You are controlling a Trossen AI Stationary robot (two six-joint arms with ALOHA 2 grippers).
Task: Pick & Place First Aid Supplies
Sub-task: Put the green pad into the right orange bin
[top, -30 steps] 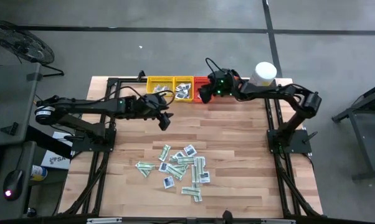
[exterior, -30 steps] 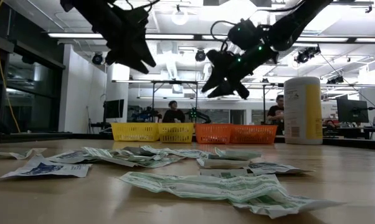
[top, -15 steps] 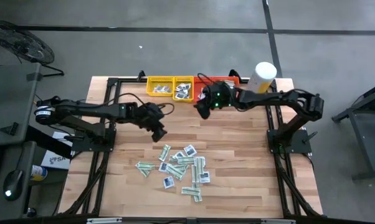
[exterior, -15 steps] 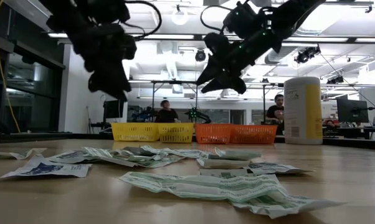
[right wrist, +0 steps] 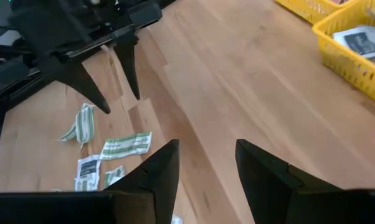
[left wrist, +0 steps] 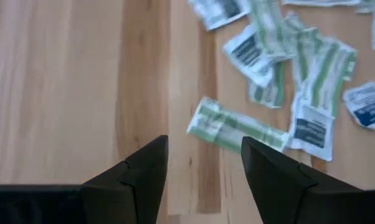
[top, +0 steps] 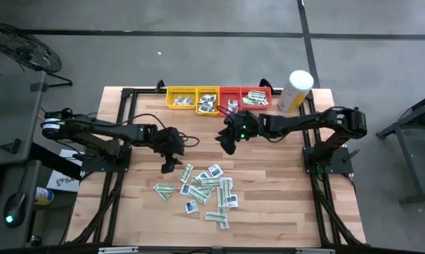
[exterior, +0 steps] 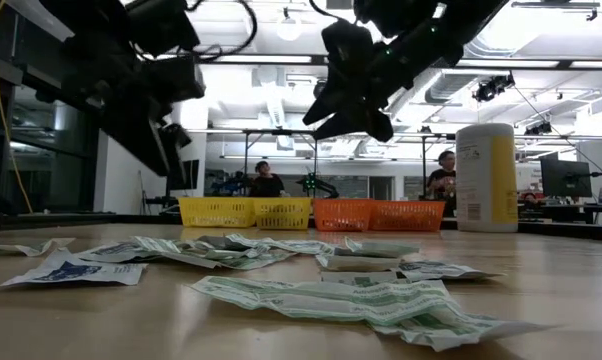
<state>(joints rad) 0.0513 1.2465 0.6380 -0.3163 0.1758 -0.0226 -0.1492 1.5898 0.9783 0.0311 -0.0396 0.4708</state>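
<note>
The first aid supplies [top: 207, 190] lie as a loose pile of flat packets on the wooden table, on the near side of its middle: white-and-green strips [left wrist: 236, 126] and white squares with a dark blue centre [left wrist: 310, 129]. My left gripper [top: 171, 164] hangs open, slanting down, just left of and beyond the pile's far left corner; in the left wrist view its fingers [left wrist: 144, 177] frame bare wood short of the nearest strip. My right gripper [top: 226, 145] is open and empty above the table's middle, between the trays and the pile.
Two yellow trays [top: 181, 97] and two red trays [top: 255, 95] stand in a row at the far edge, with packets in them. A tall white-and-yellow canister [top: 297, 88] stands at the far right. People show in the room behind [exterior: 268, 180].
My left gripper has come down and toward the near edge, up to the pile's far left corner, rolling its wrist on the way. My right gripper has swung from the red tray toward the table's middle. Both have stayed open. The packets have not moved.
</note>
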